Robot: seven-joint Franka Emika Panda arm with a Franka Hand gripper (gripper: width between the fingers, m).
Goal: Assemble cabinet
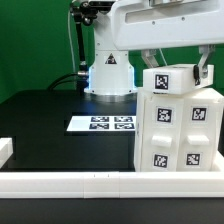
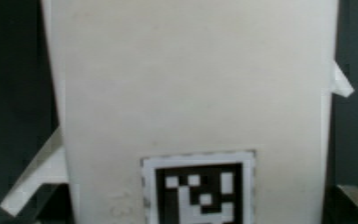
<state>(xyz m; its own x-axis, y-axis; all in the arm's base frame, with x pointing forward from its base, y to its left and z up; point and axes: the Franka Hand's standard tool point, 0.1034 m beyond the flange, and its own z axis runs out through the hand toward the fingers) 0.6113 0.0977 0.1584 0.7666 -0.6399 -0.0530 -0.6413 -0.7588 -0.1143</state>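
Note:
The cabinet (image 1: 178, 125) is a tall white box with several black-and-white tags on its front. It stands upright at the exterior view's right, against the front border rail. My gripper (image 1: 177, 68) hangs over its top, one finger (image 1: 149, 60) on each side of the separate white top piece that lies on it. In the wrist view the top piece fills the space between the fingers of my gripper (image 2: 194, 205), with one tag (image 2: 199, 188) showing. The contact points themselves are hidden.
The marker board (image 1: 104, 123) lies flat on the black table, left of the cabinet. The low white border rail (image 1: 70, 180) runs along the front edge and has a short return (image 1: 5, 152) at the left. The arm's base (image 1: 108, 75) stands behind.

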